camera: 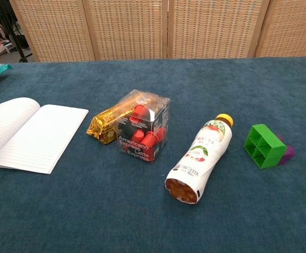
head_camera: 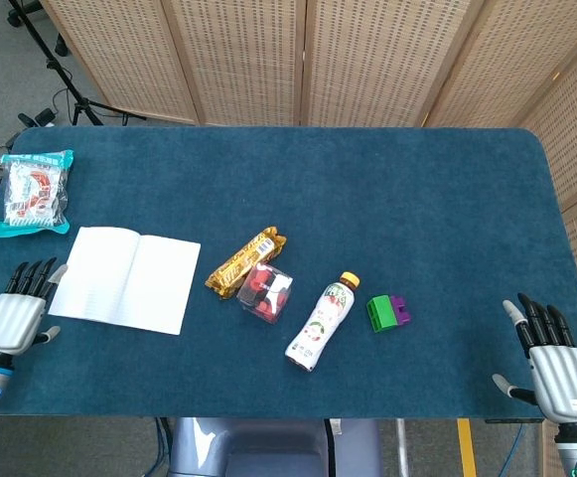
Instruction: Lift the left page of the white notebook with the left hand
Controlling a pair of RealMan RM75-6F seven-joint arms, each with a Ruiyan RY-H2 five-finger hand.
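My left robot hand (head_camera: 15, 313) hovers with fingers apart and empty beside the open white paper notebook (head_camera: 126, 278). Its left page (head_camera: 94, 270) looks thin and floppy, so I'd catch the outer edge gently.

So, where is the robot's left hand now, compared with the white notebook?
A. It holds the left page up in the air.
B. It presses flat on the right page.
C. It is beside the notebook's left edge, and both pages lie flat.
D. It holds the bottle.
C. In the head view the left hand is just off the left edge of the white notebook, fingers extended, and both pages lie flat on the table.
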